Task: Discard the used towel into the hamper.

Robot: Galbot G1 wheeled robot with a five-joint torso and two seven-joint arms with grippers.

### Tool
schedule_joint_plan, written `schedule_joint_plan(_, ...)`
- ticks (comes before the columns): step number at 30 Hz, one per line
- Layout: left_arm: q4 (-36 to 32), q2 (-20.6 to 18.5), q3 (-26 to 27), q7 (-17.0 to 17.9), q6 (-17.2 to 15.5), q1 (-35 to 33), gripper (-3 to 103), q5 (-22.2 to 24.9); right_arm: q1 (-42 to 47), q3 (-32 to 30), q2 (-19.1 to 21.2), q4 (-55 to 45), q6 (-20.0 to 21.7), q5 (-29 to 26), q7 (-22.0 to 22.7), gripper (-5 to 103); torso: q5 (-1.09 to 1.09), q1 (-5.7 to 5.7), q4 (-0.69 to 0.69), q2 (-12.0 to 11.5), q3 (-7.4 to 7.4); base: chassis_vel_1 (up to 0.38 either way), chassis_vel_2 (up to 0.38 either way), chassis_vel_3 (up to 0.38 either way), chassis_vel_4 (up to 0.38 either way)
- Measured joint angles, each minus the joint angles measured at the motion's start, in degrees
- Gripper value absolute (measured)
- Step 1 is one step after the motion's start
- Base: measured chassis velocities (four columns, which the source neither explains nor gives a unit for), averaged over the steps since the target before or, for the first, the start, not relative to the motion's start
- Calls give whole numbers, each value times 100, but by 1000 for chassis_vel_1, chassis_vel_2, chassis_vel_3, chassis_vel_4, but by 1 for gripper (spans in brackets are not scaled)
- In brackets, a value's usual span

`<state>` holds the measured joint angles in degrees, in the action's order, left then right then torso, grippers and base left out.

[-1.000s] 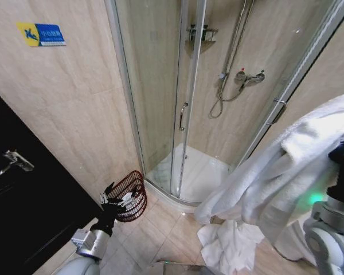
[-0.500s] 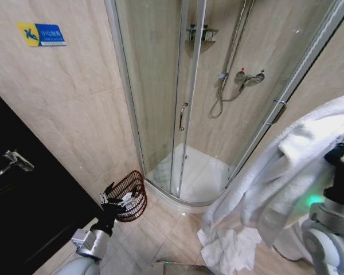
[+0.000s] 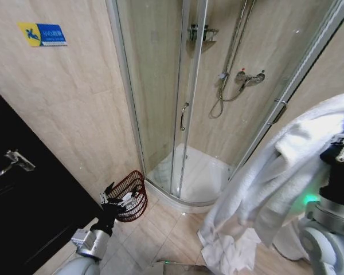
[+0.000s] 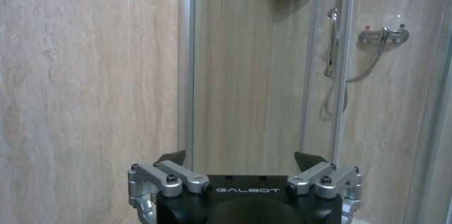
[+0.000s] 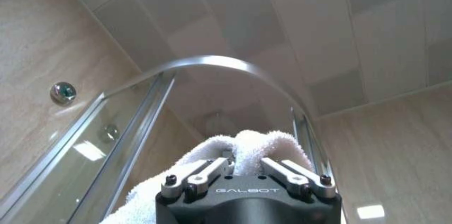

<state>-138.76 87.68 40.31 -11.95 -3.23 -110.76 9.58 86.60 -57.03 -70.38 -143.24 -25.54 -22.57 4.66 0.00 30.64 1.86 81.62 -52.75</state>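
The white terry towel (image 3: 275, 183) was bunched up high on the right, hanging off the right gripper (image 5: 244, 168) in a long fold with its bottom end piled on the floor tiles. From the right wrist camera you could see the two silver fingers (image 5: 201, 173) pinched in around a fat fold of that towel, so it had a solid hold on it, and the thing was tilted up toward the white panelled ceiling (image 5: 282, 33) and the curved chrome top rail of the shower (image 5: 205, 65).

The hamper (image 3: 130, 195), a small dark reddish-brown wire basket with horizontal ribs, sat on the floor on the left, right up against the beige stone-look wall (image 3: 74, 109) and just beside the near corner of the glass shower enclosure (image 3: 160, 86). It was well apart from the towel.

The left gripper (image 3: 116, 197) hovered low on the left, overlapping the hamper's rim in the head view, its claw spread wide with nothing in it; can't tell if it touched the wire. Its wrist camera looked at the wall and the shower door.

Room stuff: beige floor tiles (image 3: 155, 229), a white shower tray (image 3: 198, 172), a chrome mixer with hose (image 3: 243, 77) on the far wall, a dark door with a metal handle (image 3: 14, 160) on the left, and a blue-and-yellow sign (image 3: 43, 34) up on the wall.
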Motion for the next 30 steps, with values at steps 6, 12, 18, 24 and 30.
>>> schedule_joint_plan(6, 0, 0, 0, 0, 0, 0, 100, 0, -28, 4, 3, 0, -38, -12, -5, 5, 0, 0, 0, 0, 0, 0, 0, 0, 0)
schedule_joint_plan(12, 0, 0, 0, 0, 0, 0, 100, 0, -29, -161, 61, 0, -71, -116, -5, 5, -1, 0, -1, 0, 0, 28, 20, 24, 21)
schedule_joint_plan(18, 0, 0, 0, 0, 0, 0, 100, 0, -8, -273, 34, 0, -9, -121, 24, 5, 0, 0, 0, 0, 0, 61, 68, 55, 74)
schedule_joint_plan(24, 0, 0, 0, 0, 0, 0, 100, 0, -10, -293, 41, 0, 15, -107, 34, 5, 0, 0, 0, 0, 0, 90, 90, 88, 78)
schedule_joint_plan(30, 0, 0, 0, 0, 0, 0, 100, 0, -12, -275, 41, 0, 15, -101, 26, 5, 0, 1, 0, 0, 0, 114, 111, 104, 113)
